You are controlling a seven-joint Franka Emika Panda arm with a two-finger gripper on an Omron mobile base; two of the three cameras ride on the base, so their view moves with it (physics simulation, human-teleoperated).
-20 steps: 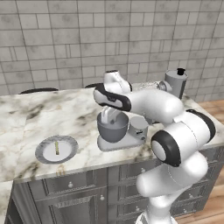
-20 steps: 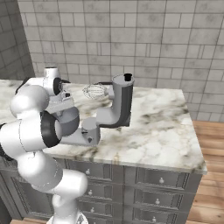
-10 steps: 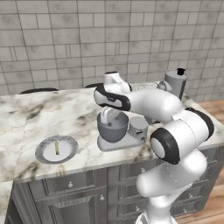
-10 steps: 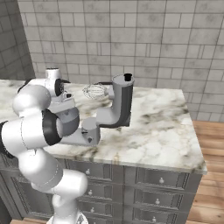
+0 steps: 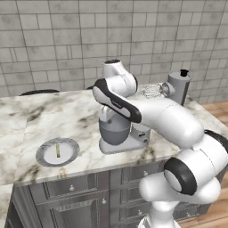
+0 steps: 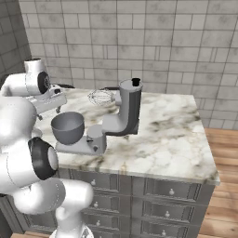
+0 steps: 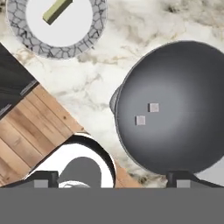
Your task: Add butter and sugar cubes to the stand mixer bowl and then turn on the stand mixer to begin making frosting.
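Hand over stand mixer bowl, fingers spread wide, holding nothing.
Two sugar cubes lie on the floor of the stand mixer bowl, close together, apart. Hand looks straight down into it. Butter rests on the round grey plate, left of the stand mixer on the marble table; whisk raised.

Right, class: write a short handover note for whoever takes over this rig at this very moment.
Gripper: open, holding nothing, above the bowl.
Bowl: on the mixer base, two sugar cubes inside.
Butter: on the plate, on the counter left of the mixer.
Done: sugar cubes in.
Left: put the butter in the bowl, then switch the mixer on.
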